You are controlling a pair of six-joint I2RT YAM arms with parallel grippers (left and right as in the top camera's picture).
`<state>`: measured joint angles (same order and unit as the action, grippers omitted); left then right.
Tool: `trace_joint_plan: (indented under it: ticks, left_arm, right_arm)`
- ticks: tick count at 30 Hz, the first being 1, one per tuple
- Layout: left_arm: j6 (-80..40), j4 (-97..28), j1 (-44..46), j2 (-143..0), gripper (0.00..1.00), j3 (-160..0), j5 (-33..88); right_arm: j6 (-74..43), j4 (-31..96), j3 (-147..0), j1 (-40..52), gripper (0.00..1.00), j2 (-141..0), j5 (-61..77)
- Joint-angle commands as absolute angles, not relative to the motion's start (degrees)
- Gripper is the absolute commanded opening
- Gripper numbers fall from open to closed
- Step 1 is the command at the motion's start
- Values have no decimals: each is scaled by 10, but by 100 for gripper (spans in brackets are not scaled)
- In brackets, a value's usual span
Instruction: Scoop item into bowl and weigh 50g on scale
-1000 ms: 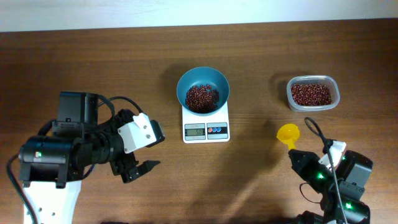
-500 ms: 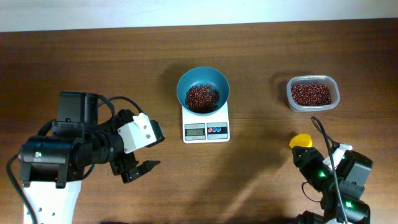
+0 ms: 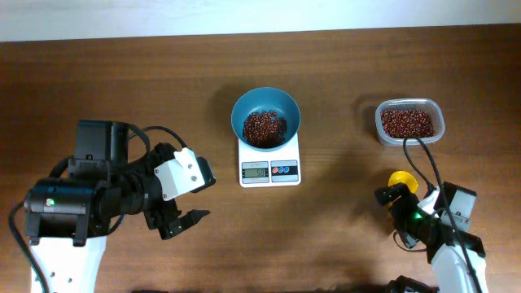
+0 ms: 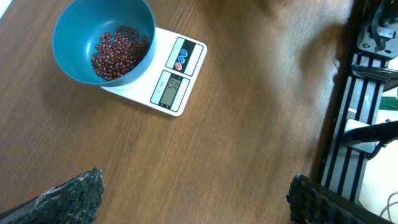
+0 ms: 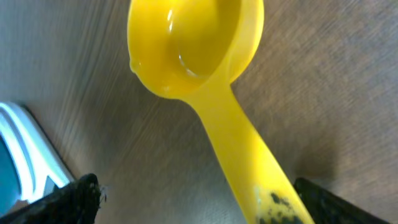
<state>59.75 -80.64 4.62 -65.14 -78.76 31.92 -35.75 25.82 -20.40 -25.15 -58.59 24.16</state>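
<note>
The teal bowl (image 3: 265,118) stands on the white scale (image 3: 269,163) and holds a small heap of red-brown beans (image 3: 264,128). The left wrist view shows the same bowl (image 4: 74,31), beans (image 4: 118,53) and scale (image 4: 180,81). A yellow scoop (image 3: 401,181) lies empty on the table, bowl end up (image 5: 193,43). Its handle runs between the wide-apart fingers of my right gripper (image 5: 205,199), which is open (image 3: 404,203). My left gripper (image 3: 183,220) hangs open over bare table (image 4: 196,199), left of the scale.
A clear plastic tub (image 3: 409,122) full of beans sits at the right, behind the scoop. A black frame (image 4: 360,124) stands along the table edge in the left wrist view. Cables trail from the right arm (image 3: 431,171).
My right gripper has gone from shut to open, letting go of the scoop's handle. The scoop shifted right and a little nearer. The left arm has not moved.
</note>
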Motion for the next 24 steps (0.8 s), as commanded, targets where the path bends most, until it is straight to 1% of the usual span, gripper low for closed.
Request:
trace_joint_plan:
  ticks: [1,6,8,13,16,20,22,24]
  left_arm:
    - [592,-806,42,-651,99,-795,321]
    - [592,-806,42,-651,99,-795,321]
    - [592,-806,42,-651,99,-795,321]
    - [592,-806,42,-651,99,-795,321]
    - [592,-806,42,-651,99,-795,321]
    - [592,-806,42,-651,99,-795,321]
    - [592,-806,42,-651,99,-795,321]
    - [592,-806,42,-651,99,-795,321]
  right_arm:
    - [-354,239,-214,-251,99,-611,234]
    - [-353,240,-240,-251,99,-613,211]
    - [-319,248,-247,-251,99,-613,210]
    - [-302,348,-300,-251,99,-613,126]
    - [-261,397,-322,-251,99,-613,87]
    - [-258,404,-322,-251,99,-618,83]
    - [-233,411,-322,-251,99,-628,79]
    - [-229,426,-322,-251,99,-641,53]
